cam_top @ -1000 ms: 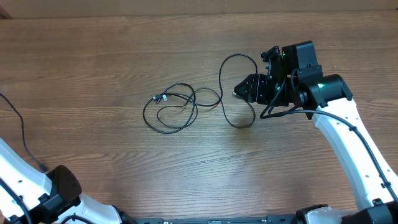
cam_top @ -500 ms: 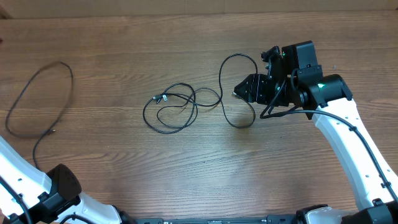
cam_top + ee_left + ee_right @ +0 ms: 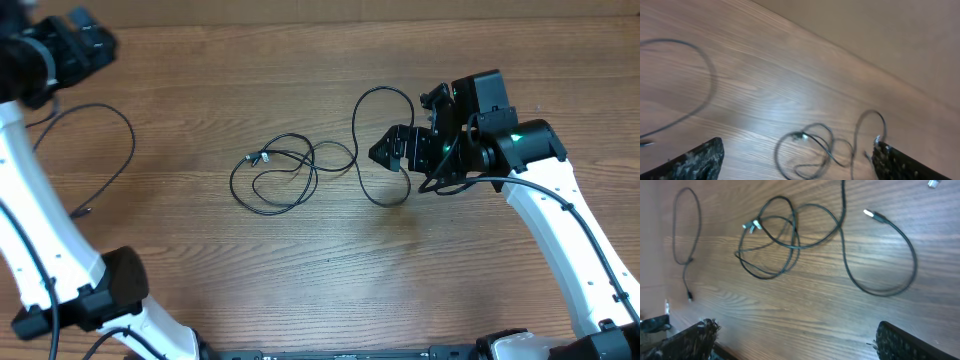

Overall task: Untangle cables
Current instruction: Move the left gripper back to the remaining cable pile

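Three thin black cables lie on the wooden table. A tangled pair of loops (image 3: 280,175) with a silvery plug sits in the middle, seen too in the right wrist view (image 3: 772,237) and the left wrist view (image 3: 815,147). A long loop (image 3: 362,130) runs from it to the right; its silvery plug end (image 3: 868,213) lies free on the wood. A separate cable (image 3: 110,150) lies at the far left. My right gripper (image 3: 385,153) hovers over the long loop, open and empty (image 3: 797,342). My left gripper (image 3: 95,45) is raised at the far left corner, open and empty (image 3: 800,165).
The left arm's white links (image 3: 40,230) run down the left edge of the table. The right arm (image 3: 560,220) crosses the right side. A pale wall (image 3: 900,35) rises behind the table's far edge.
The left gripper has opened, let go of the separate cable and moved to the far left corner. The right gripper has opened and dropped the long loop's plug end.
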Robot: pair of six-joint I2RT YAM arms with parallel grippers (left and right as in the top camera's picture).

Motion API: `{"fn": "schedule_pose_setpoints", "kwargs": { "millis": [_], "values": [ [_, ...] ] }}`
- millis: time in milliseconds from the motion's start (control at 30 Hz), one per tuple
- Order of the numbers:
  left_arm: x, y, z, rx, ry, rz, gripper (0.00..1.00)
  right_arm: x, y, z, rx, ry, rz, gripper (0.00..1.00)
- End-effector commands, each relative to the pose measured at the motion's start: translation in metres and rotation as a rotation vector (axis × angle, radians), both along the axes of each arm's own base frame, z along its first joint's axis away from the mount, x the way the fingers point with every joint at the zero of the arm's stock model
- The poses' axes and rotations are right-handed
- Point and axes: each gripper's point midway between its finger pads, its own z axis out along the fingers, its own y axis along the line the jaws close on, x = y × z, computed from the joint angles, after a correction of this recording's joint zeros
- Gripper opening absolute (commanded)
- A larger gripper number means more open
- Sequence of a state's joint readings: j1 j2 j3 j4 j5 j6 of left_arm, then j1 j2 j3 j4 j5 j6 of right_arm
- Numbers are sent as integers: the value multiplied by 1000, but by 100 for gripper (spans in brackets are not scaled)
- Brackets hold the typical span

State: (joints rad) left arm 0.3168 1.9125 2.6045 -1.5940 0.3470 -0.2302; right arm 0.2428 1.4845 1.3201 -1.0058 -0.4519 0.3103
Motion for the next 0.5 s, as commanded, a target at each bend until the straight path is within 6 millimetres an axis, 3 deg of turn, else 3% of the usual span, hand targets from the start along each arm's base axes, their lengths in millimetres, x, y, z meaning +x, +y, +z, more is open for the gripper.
{"fn": "schedule_pose_setpoints", "kwargs": {
  "millis": [0,167,467],
  "values": [
    [10,-29,-11,7,26,-100,92,3,-11,-5,-73,-7,-28,100],
    [18,-53,-46,148,155,-128,92,0,-19,-10,-116,13,-47,100],
    [26,-146,-137,271,381,-548,100,-1,-20,-11,-124,15,-50,100]
  ]
}}
